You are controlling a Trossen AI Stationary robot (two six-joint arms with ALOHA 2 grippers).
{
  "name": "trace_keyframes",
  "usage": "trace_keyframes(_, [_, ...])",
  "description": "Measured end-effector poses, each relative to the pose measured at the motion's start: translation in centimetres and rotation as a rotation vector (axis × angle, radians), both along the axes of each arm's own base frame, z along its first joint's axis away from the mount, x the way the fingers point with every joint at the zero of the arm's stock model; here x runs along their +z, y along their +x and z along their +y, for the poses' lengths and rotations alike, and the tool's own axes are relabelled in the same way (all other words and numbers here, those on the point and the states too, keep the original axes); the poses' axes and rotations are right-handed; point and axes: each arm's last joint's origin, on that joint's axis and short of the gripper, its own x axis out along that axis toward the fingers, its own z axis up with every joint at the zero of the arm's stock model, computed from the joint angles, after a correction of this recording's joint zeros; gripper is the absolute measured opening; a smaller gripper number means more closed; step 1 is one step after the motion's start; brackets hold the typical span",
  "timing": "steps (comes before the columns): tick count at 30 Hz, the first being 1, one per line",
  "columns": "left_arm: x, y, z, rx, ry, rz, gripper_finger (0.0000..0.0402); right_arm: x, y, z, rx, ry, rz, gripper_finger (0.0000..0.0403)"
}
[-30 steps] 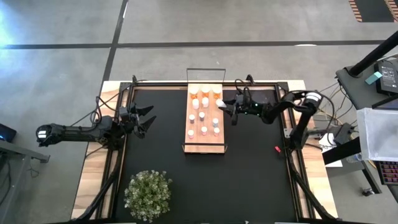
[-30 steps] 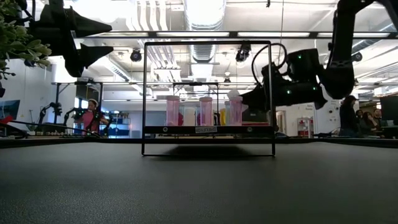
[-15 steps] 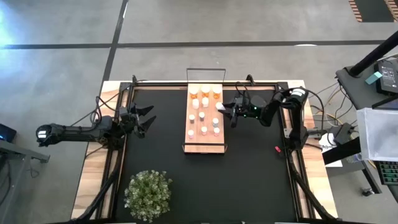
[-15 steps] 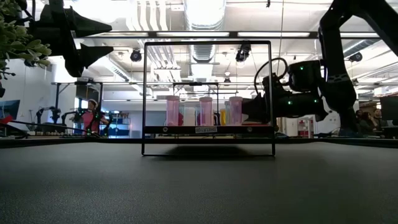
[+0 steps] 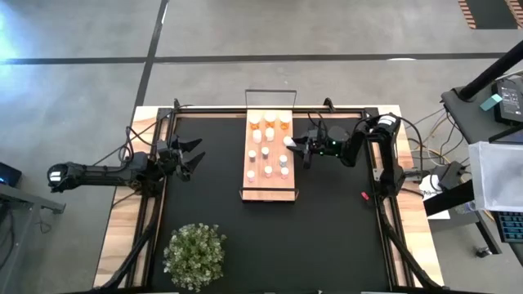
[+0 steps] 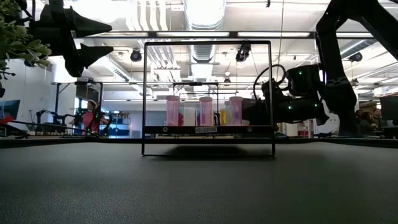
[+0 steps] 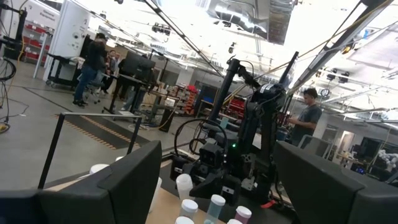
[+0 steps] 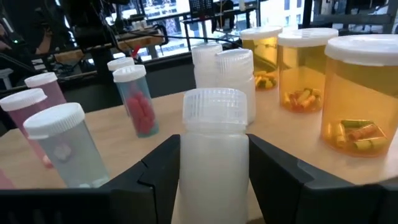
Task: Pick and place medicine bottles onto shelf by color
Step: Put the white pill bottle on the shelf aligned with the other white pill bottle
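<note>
Ribbed-cap white plastic bottle [image 8: 213,155], cylindrical, between right fingers [image 8: 280,171], wood shelf [image 5: 269,186]

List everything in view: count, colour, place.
shelf: one, light wood with a black frame, mid-mat
orange bottles: three, row at the shelf's far end
white bottles: at least three, toward the far end
pink bottles: three, shelf's near end
pale bluish bottles: three, shelf's middle
black mat: one, covers the table
plant: one, green, mat's near-left corner
small red item: one, mat's right edge, unidentifiable
people: several, in the room behind
left gripper: open, at the mat's left edge
right gripper: at the shelf's right edge, around one white bottle
</note>
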Motion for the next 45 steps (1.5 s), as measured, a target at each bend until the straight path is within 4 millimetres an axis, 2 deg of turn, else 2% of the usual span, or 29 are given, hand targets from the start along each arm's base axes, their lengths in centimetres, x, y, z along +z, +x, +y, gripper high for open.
trace_keyframes(7, [0.0,0.0,0.0,0.001,0.0,0.0,0.0295,0.0,0.0,0.0,0.0,-0.007,0.001,0.0182])
trace_keyframes(23, [0.0,0.0,0.0,0.0,0.0,0.0,0.0295,0.6,0.4,-0.3,-0.001,-0.058,-0.017,0.0184])
trace_keyframes(29, [0.0,0.0,0.0,0.0,0.0,0.0,0.0295,2.3,0.1,-0.3,-0.048,-0.115,-0.035,0.0185])
trace_keyframes(34, [0.0,0.0,0.0,0.0,0.0,0.0,0.0295,3.5,-0.1,-0.1,-0.043,-0.055,0.079,0.0185])
trace_keyframes(41, [0.0,0.0,0.0,0.0,0.0,0.0,0.0295,7.5,-1.3,0.6,-0.045,-0.078,0.232,0.0185])
trace_keyframes(45, [0.0,0.0,0.0,0.0,0.0,0.0,0.0295,10.1,-1.2,0.5,-0.029,0.038,0.431,0.0185])
